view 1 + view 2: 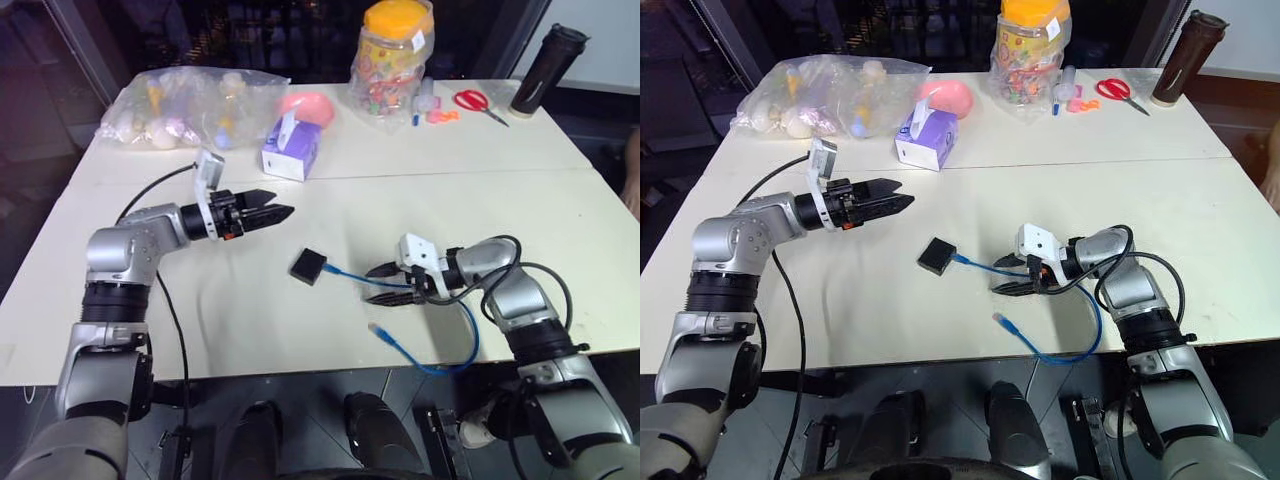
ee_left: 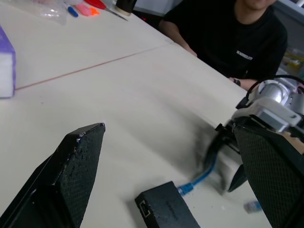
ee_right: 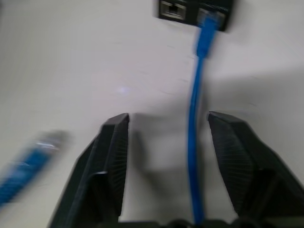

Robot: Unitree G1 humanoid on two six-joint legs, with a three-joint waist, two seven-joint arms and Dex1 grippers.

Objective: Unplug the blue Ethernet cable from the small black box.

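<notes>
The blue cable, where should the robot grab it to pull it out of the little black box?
Grab the thin bright blue Ethernet cable right at its plug, where it enters the small flat black box. Come from the cable's side with the right gripper: the cord runs straight out between its open fingers.

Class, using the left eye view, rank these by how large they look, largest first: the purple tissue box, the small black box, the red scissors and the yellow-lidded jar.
1. yellow-lidded jar
2. purple tissue box
3. red scissors
4. small black box

The last two look close in size, and the scissors lie farther from the camera, so their order is unsure.
</notes>
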